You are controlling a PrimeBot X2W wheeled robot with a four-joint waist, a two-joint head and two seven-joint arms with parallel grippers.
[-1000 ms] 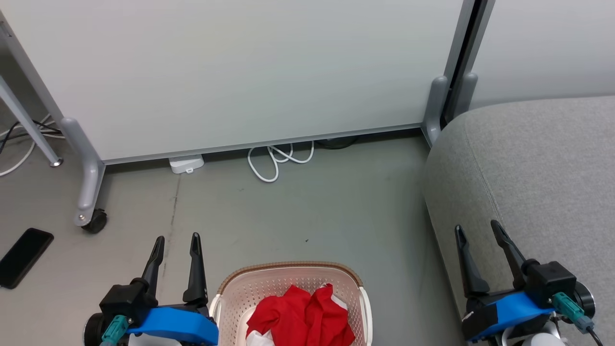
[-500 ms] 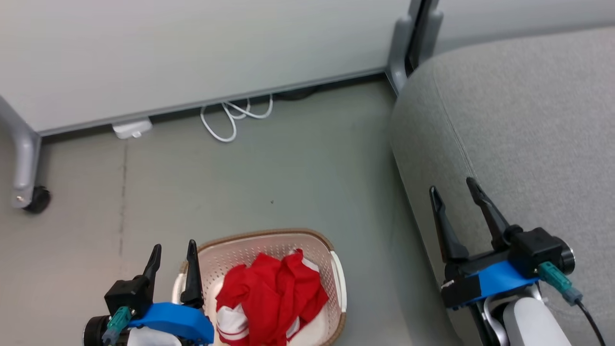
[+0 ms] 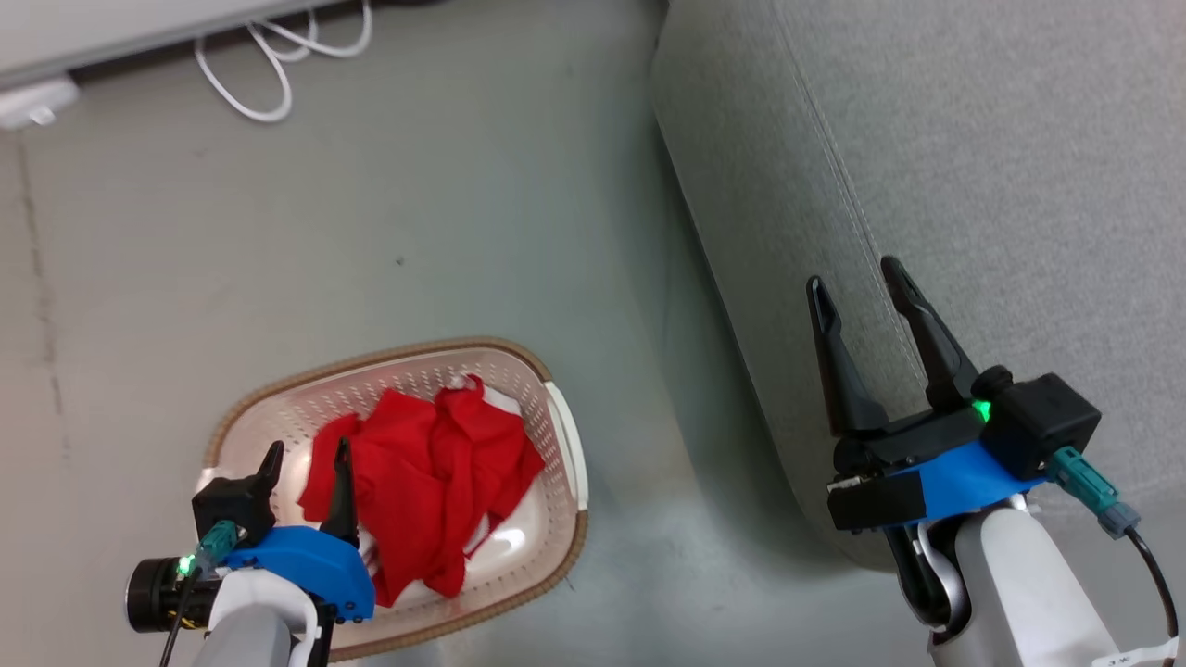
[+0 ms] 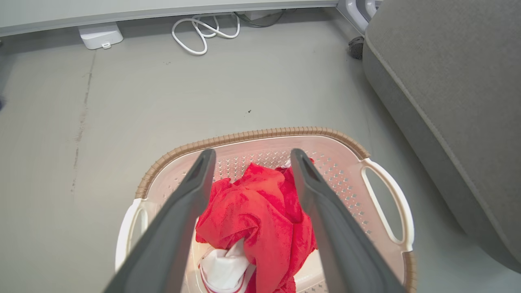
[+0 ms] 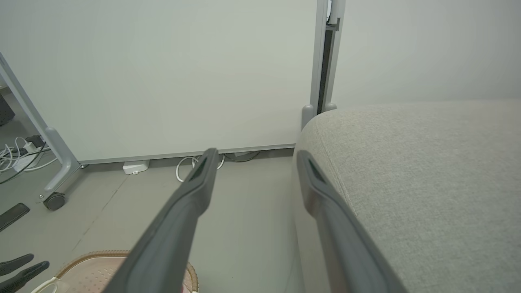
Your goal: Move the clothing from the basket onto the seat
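Observation:
The red clothing [image 3: 426, 482] lies crumpled in the cream basket [image 3: 556, 435] on the floor, with white trim showing low in the pile [image 4: 224, 264]. My left gripper [image 3: 306, 459] hovers open over the basket's near left part, its fingers [image 4: 191, 191] framing the clothing [image 4: 256, 211] without touching it. The basket's brown rim [image 4: 260, 133] curves across the left wrist view. My right gripper [image 3: 857, 283] stands open and empty above the edge of the grey seat [image 3: 973, 167]. The seat [image 5: 419, 171] takes up the right side of the right wrist view.
A looped white cable [image 3: 269, 56] and a white power adapter [image 3: 32, 97] lie on the floor by a grey partition wall [image 5: 163, 73]. A castor wheel [image 5: 53, 200] and a dark phone [image 5: 12, 215] are at the far left. Bare floor [image 3: 463, 204] separates basket and seat.
The head camera has tilted down and turned, so the whole scene has shifted up and left. My left gripper now reaches over the basket and the clothing.

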